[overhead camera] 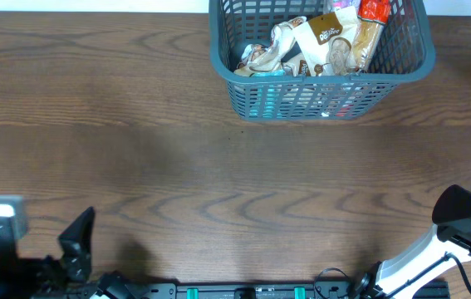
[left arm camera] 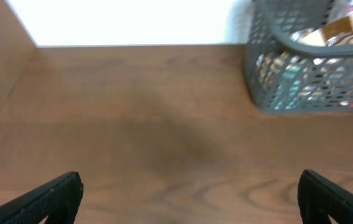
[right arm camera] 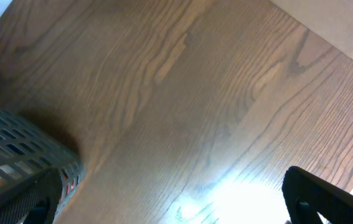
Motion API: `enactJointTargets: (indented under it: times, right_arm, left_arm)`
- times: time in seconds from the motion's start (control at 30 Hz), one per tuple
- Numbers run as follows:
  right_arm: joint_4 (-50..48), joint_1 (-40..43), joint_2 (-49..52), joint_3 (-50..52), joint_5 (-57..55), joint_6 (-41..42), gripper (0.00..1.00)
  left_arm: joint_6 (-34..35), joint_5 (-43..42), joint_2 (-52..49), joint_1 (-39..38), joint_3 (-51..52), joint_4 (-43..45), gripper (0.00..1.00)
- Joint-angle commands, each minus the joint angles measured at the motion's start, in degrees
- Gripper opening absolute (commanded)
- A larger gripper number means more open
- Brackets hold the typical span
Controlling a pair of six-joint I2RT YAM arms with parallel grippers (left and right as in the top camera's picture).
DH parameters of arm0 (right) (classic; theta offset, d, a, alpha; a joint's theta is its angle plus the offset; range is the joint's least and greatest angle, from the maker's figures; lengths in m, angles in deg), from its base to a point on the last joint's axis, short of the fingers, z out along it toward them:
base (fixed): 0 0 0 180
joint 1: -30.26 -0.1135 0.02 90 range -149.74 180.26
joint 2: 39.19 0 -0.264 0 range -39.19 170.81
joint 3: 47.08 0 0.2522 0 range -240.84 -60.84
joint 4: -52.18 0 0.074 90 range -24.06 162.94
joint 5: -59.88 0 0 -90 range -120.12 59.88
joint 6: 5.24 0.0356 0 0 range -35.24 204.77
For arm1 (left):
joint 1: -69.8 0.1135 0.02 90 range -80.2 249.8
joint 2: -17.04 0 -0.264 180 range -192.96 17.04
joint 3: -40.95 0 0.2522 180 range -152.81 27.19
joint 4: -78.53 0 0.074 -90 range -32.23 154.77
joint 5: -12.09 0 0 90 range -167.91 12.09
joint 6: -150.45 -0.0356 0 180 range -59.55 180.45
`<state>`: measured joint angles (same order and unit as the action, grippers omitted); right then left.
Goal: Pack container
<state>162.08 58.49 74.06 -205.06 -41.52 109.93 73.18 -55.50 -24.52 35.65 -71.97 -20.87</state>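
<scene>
I see one dark blue-grey slotted plastic basket holding jumbled snack packets I can't count. Left gripper and right gripper both gape wide, empty.

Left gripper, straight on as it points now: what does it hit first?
Likely nothing: the left gripper faces bare table; the container sits right of that line, though depth is unclear.

white lettering on a brown-and-cream snack packet, in the container, too small to read
</scene>
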Motion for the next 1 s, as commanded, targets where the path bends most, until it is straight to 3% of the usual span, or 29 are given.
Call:
enactJointTargets:
  times: [0.0, 0.13, 0.6, 0.97]
  right_arm:
    - [-0.1, 0.8, -0.1, 0.2, -0.6, -0.6, 0.99]
    - [-0.1, 0.8, -0.1, 0.2, -0.6, -0.6, 0.99]
    - [-0.1, 0.8, -0.1, 0.2, -0.6, -0.6, 0.99]
    - [-0.1, 0.8, -0.1, 0.2, -0.6, -0.6, 0.99]
  left_arm:
    - [-12.4, -6.1, 2.8, 2.8, 4.5, 5.5, 0.99]
    - [-17.3, -11.4, 9.2, 7.6, 13.6, 15.1, 0.99]
    - [-18.5, -18.9, 32.2, 20.0, 51.6, 42.4, 0.99]
    - [-18.7, -23.8, 40.0, 26.2, 72.7, 54.6, 0.99]
